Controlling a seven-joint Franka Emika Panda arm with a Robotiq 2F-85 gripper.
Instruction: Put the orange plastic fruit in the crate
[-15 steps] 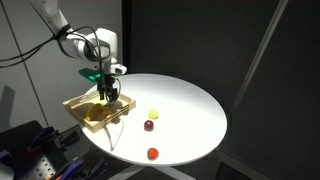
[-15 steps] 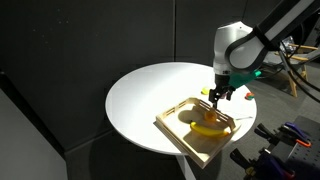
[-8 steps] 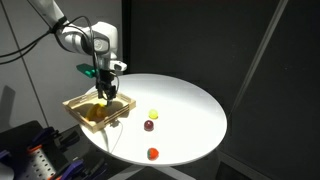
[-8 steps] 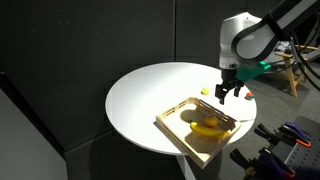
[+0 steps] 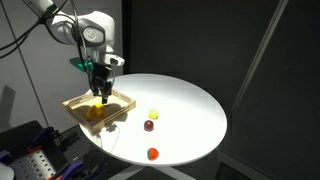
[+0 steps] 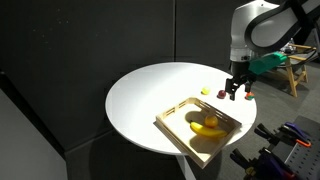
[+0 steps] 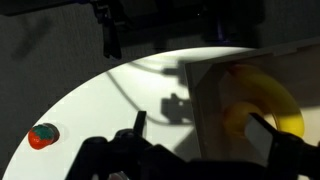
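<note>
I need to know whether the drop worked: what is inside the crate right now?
The crate holds a curved yellow banana-like piece. In the wrist view the rounded orange plastic fruit seems to nestle against it. The fruits and their shadow cover part of the crate floor, so anything beneath them cannot be seen.

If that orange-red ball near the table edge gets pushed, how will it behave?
It probably rolls: the orange-red ball looks round on a smooth table. It sits near the rim, so an outward push might send it off. Being small, it is likely light.

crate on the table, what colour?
Light tan wood. The crate shows best in an exterior view.
</note>
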